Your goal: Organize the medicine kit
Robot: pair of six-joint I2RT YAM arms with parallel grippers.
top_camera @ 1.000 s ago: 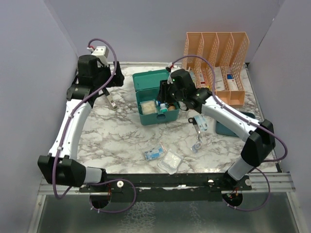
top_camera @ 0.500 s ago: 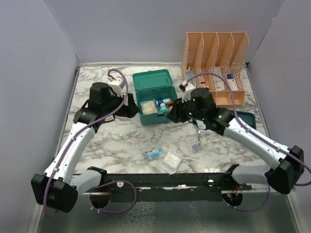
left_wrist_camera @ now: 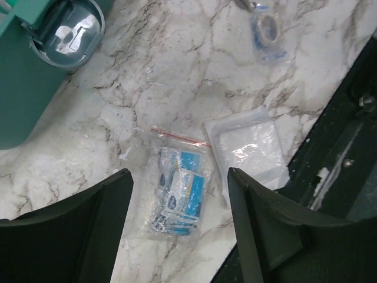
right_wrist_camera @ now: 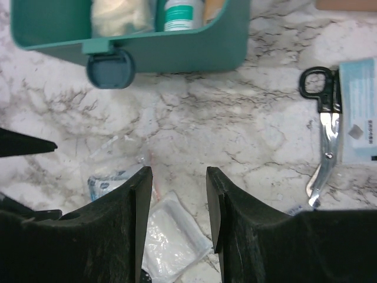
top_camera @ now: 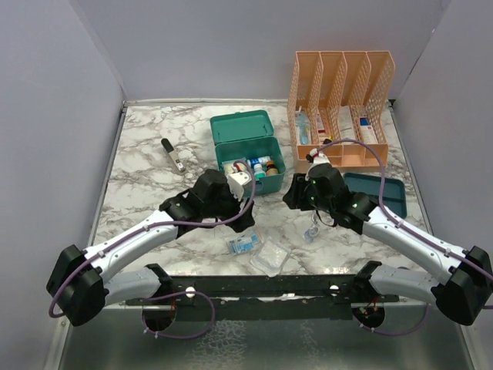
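teal medicine kit (top_camera: 241, 127): lid open, far centre of marble tabletop (top_camera: 139, 166) | left fingers (left_wrist_camera: 106, 236): spread, empty, above zip bag of sachets (left_wrist_camera: 177, 191) | right fingers (right_wrist_camera: 129, 236): spread, empty, near kit's front

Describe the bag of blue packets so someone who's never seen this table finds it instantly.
Find the open teal medicine kit on the marble table; two flat packs lie between it and the near edge. Take the left one, a zip bag of blue-and-white sachets, not the plain white pouch.
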